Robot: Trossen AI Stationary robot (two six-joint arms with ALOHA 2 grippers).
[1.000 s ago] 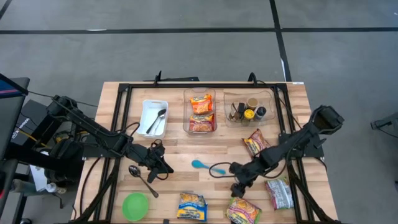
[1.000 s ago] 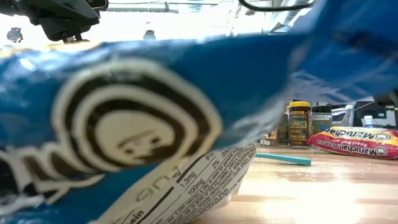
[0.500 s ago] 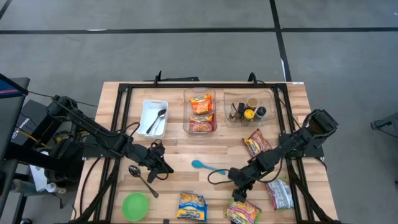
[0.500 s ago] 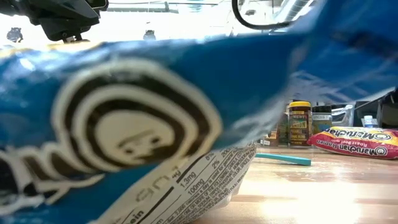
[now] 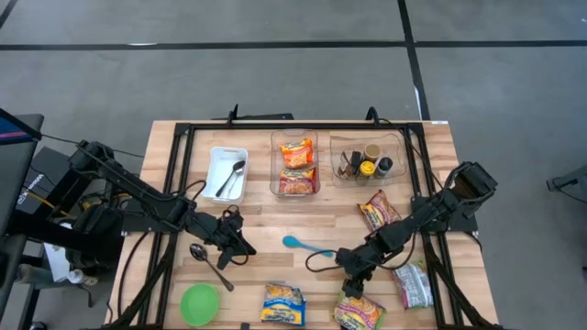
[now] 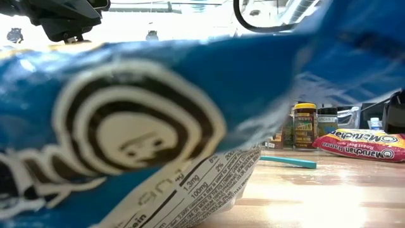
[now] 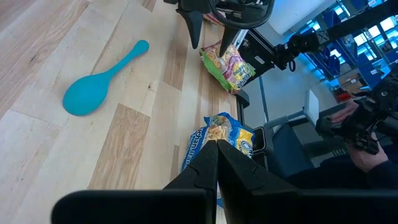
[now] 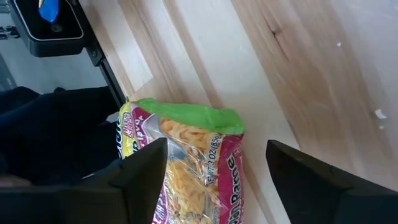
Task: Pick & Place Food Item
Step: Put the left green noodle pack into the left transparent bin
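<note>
Over the last second the right pincer (image 5: 351, 291) is seen to have been brought from beside the teal spoon (image 5: 305, 246) toward the table's near edge, and it is now poised directly over a pink-and-green noodle packet (image 8: 193, 168). Its fingers have been drawn in a little from their widest, yet they are held apart on either side of the packet and nothing is gripped. This is judged to be the start of the pick: the closing is under way and the lift is not yet made.

The packet is laid flat at the near edge of the table (image 5: 257, 229), with a green band across its end and yellow noodles pictured on glossy, crinkled film.

The left pincer (image 5: 240, 249) is kept fully closed and empty near a metal spoon (image 5: 207, 260).
</note>
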